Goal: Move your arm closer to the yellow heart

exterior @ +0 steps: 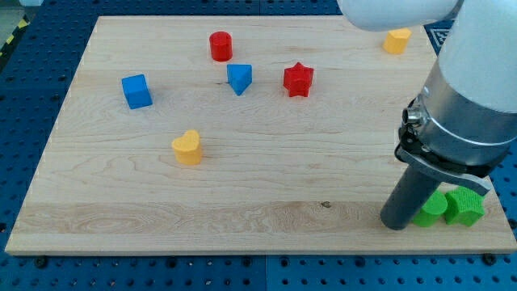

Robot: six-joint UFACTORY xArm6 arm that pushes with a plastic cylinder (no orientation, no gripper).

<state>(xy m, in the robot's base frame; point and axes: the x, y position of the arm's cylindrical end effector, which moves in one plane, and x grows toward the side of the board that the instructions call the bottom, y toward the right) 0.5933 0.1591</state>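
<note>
The yellow heart (187, 147) lies on the wooden board (242, 186) left of the middle. My tip (396, 223) rests on the board near the bottom right, far to the right of the heart and lower in the view. It stands right against the left side of a green block (431, 209). The arm's white body (472, 89) rises above it at the view's right.
A second green block (464, 207) sits beside the first at the bottom right. A blue cube (136, 91) is at the left, a red cylinder (220, 46), a blue triangular block (239, 78) and a red star (298, 79) near the top middle, a yellow block (397, 40) at the top right.
</note>
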